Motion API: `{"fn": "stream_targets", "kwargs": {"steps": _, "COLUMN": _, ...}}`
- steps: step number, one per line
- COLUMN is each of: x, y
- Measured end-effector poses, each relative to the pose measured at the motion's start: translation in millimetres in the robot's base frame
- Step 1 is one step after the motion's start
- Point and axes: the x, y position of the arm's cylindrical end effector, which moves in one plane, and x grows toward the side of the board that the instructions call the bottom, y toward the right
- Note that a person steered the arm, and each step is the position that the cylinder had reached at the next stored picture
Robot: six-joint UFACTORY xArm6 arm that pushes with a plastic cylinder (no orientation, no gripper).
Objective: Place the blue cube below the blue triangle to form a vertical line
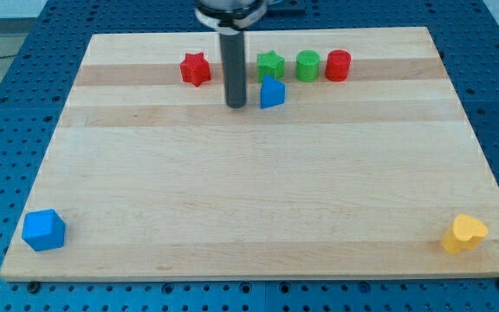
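No jaws on this rig, just the rod. My tip (236,105) sat on the table (249,199) near the view's top, just left of the blue triangle (271,93), small gap between them. Red star (195,68) up-left of tip. Green star (270,63), green cylinder (307,65), red cylinder (338,65) ran in a row rightward. Blue cube (43,230) was far off at bottom-left corner. Yellow heart (463,233) at bottom-right.
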Motion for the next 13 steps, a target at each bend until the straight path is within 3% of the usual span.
{"fn": "stream_targets", "kwargs": {"steps": 1, "x": 18.0, "y": -47.7}}
{"fn": "stream_targets", "kwargs": {"steps": 2, "x": 72.4, "y": -42.3}}
{"fn": "stream_targets", "kwargs": {"steps": 4, "x": 228.3, "y": -65.4}}
{"fn": "stream_targets", "kwargs": {"steps": 5, "x": 255.4, "y": -76.2}}
{"fn": "stream_targets", "kwargs": {"steps": 6, "x": 257.1, "y": -89.0}}
{"fn": "stream_targets", "kwargs": {"steps": 9, "x": 250.8, "y": -245.9}}
{"fn": "stream_targets", "kwargs": {"steps": 11, "x": 211.1, "y": -221.4}}
{"fn": "stream_targets", "kwargs": {"steps": 13, "x": 224.0, "y": -145.2}}
